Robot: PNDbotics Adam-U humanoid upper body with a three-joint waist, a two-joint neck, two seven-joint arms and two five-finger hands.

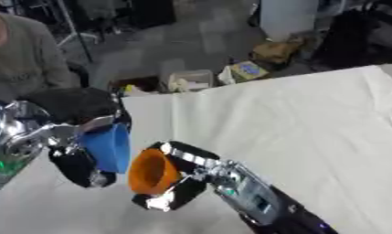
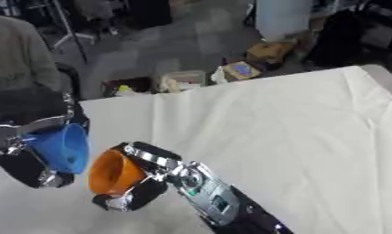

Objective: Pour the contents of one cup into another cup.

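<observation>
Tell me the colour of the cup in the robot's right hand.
Orange. The right hand holds the orange cup tipped on its side; the left eye view shows it best.

A wrinkled white cloth covers the table and serves as the landmark here. Beyond its far edge lies a grey floor, dim and cluttered. Just past that edge sit a pale open box and a small box with a blue top. Further off stands a tall white cylinder, with dark equipment towards the cloth's far right corner.
</observation>
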